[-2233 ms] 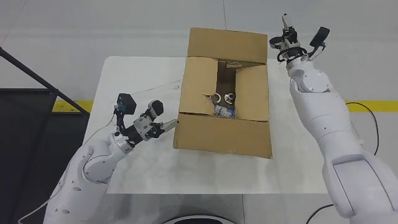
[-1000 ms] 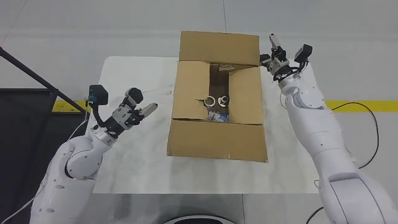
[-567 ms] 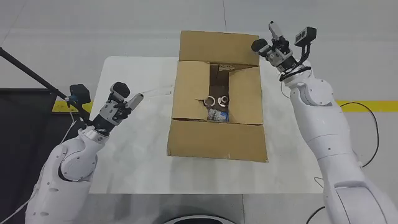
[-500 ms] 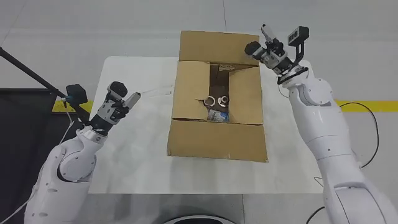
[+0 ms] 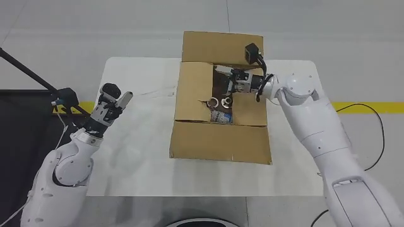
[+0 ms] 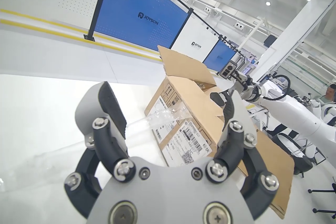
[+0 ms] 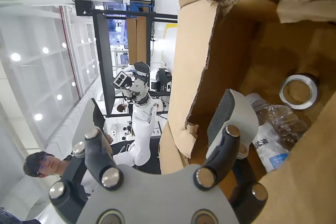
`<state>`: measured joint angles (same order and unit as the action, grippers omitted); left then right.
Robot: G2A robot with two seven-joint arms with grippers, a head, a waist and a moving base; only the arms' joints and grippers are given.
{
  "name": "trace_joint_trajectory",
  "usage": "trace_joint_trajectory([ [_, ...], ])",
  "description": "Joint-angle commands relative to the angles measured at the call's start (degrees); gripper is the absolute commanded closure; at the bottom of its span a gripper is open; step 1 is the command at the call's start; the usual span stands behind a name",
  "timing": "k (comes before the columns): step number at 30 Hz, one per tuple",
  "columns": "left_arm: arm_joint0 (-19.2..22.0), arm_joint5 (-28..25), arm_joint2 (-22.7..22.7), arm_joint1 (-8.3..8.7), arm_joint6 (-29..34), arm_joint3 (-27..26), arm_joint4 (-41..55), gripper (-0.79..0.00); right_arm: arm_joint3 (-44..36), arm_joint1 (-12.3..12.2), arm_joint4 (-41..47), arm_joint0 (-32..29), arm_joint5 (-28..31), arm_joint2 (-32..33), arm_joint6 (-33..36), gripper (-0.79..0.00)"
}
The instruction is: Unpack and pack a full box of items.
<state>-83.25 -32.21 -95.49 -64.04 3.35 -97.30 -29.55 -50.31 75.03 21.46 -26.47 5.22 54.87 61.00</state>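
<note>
An open cardboard box (image 5: 221, 140) stands in the middle of the white table (image 5: 139, 164), its flaps folded outward. Down inside lie a clear plastic bottle (image 7: 273, 135) with a white and blue label, also seen from above (image 5: 222, 118), two silvery rings (image 7: 298, 91) and crumpled brown paper (image 7: 302, 4). My right gripper (image 5: 222, 81) hovers open over the box's opening near its back; one of its fingers (image 7: 231, 114) is over the inside. My left gripper (image 5: 119, 93) is raised at the table's left side, open and empty, pointing toward the box (image 6: 183, 104).
A strip of clear tape (image 5: 154, 91) trails from the box's left side across the table. The back flap (image 5: 221, 46) stands up behind the opening. White table shows on the left and along the front edge.
My right arm swung from beyond the box's back right corner to over the opening. My left gripper drew back leftward, away from the box's side.
</note>
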Motion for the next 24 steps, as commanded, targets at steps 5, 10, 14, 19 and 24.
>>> trace_joint_trajectory([
  [5, 0.31, -0.45, 0.09, 0.00, 0.35, 0.24, -0.07, -0.785, 3.39, 2.10, 2.09, 1.74, -0.26, -3.51, -0.11, -0.785],
  [10, 0.01, -0.80, -0.52, 0.03, 0.20, 0.21, 0.08, -0.785, 6.57, 3.89, 4.91, 3.33, 0.64, -5.28, -0.35, -0.785],
  [14, -0.37, -0.89, -1.05, 0.05, 0.01, 0.08, 0.14, -0.785, 8.56, 5.09, 8.14, 4.56, 2.03, -5.39, -0.99, -0.785],
  [19, -0.74, -1.09, -1.52, 0.05, -0.25, -0.03, 0.22, -0.785, 9.70, 6.41, 11.67, 6.01, 3.39, -5.25, -1.59, -0.785],
  [24, -1.20, -1.26, -2.30, 0.04, -1.06, 0.13, 0.52, -0.785, 8.92, 8.07, 14.08, 7.26, 4.24, -6.17, -2.82, -0.785],
])
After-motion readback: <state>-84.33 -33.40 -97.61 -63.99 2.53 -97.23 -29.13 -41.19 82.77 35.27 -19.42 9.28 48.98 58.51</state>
